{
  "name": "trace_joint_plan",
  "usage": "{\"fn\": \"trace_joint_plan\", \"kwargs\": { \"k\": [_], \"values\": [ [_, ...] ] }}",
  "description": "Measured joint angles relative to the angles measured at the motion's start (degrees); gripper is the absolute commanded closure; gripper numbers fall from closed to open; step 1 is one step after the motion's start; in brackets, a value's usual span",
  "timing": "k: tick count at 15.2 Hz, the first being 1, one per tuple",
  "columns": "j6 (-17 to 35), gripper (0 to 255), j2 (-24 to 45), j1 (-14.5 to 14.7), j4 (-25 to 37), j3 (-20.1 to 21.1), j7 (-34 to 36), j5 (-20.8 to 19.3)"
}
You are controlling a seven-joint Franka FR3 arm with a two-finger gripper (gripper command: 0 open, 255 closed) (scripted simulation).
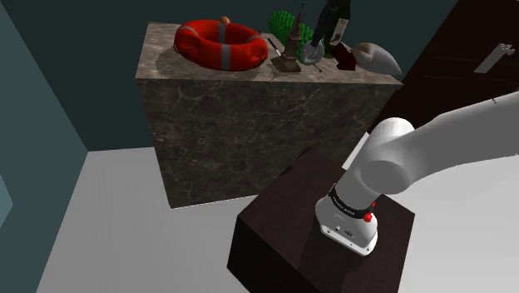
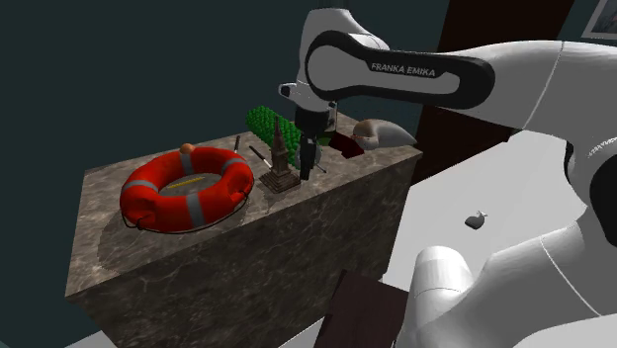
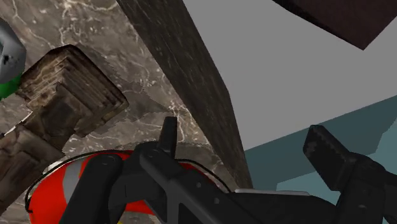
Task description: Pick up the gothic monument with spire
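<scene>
- Hand position: gripper (image 2: 308, 170) pointing down, low over a marble-patterned counter block (image 2: 247, 262), carried by the white arm (image 2: 425, 77) that comes in from the second exterior view's right.
- Fingers (image 3: 169, 137) stand well apart, wide open. In the wrist view the gap between them frames the counter's edge and the grey floor (image 1: 125, 216). Nothing is held.
- Target, the gothic monument with spire (image 2: 282, 163): brown and stone-like, upright on a stepped square base on the counter top.
- The gripper hangs just beside the monument, on the second exterior view's right of it. Contact between a finger and the monument cannot be told.
- In the wrist view the monument's base lies outside the finger gap, off beyond one finger.
- Red life ring (image 2: 198, 210) with grey bands lies flat on the counter, on the second exterior view's left of the monument, near it but apart.
- Small orange ball (image 2: 188, 148) sits just behind the ring.
- Green bushy object (image 2: 263, 121) stands behind the monument.
- White-and-brown shell-like object (image 2: 384, 130) lies at the counter's end on the second exterior view's right.
- Dark box stand (image 1: 274, 225) sits on the floor in front of the counter, at the shoulder view's lower right.
</scene>
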Motion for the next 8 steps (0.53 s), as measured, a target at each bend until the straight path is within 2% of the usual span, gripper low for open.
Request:
{"fn": "trace_joint_plan", "kwargs": {
  "k": [4, 8],
  "values": [
    [1.38, 0, 5.28, 3.24, 4.98, -7.45, -13.33, -0.35],
    [2.82, 0, 13.48, 7.84, 12.07, -15.97, -27.43, 2.11]
  ]
}}
